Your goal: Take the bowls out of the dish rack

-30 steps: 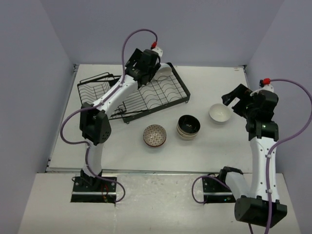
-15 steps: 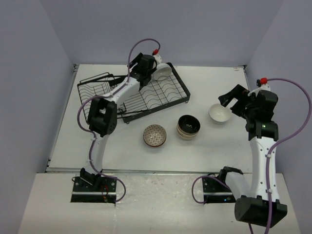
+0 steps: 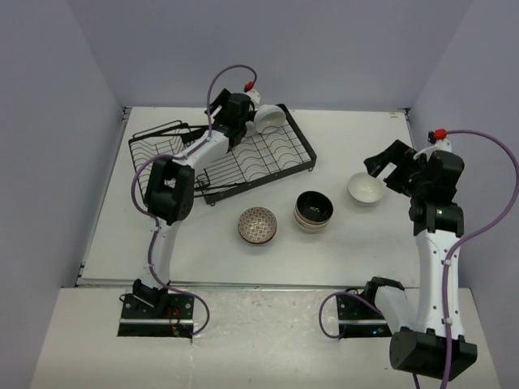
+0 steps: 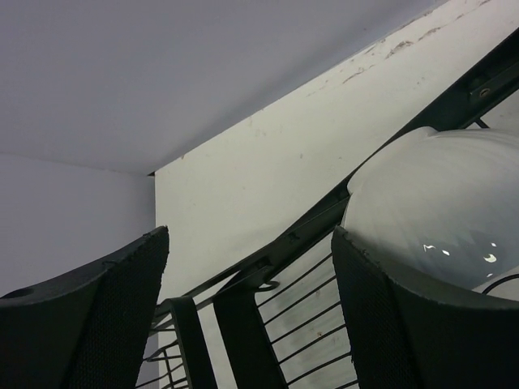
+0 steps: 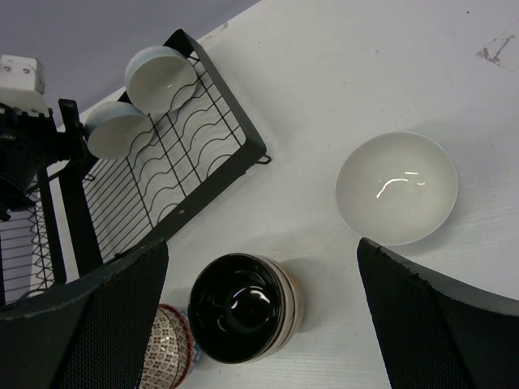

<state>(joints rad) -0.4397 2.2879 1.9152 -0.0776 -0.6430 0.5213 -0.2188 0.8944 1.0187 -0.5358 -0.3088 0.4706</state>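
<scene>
White table (image 3: 365,243), lilac walls. Left gripper (image 4: 250,237) is held spread, nothing clamped, just beside a white bowl (image 4: 430,203) at the far corner of the rack (image 3: 268,158); a second bowl (image 5: 160,79) is seated next to it. Right gripper (image 5: 263,243) spread, empty. Set out already: plain bowl (image 3: 366,188), dark stack (image 3: 313,211), patterned bowl (image 3: 258,224). Two are judged left.

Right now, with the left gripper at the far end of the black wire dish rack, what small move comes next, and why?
Probably shift the left gripper sideways toward the glossy white ceramic bowl so its rim comes between the fingers. The bowl sits beside and behind one finger, and the open gap frames only the black wire dish rack.
</scene>
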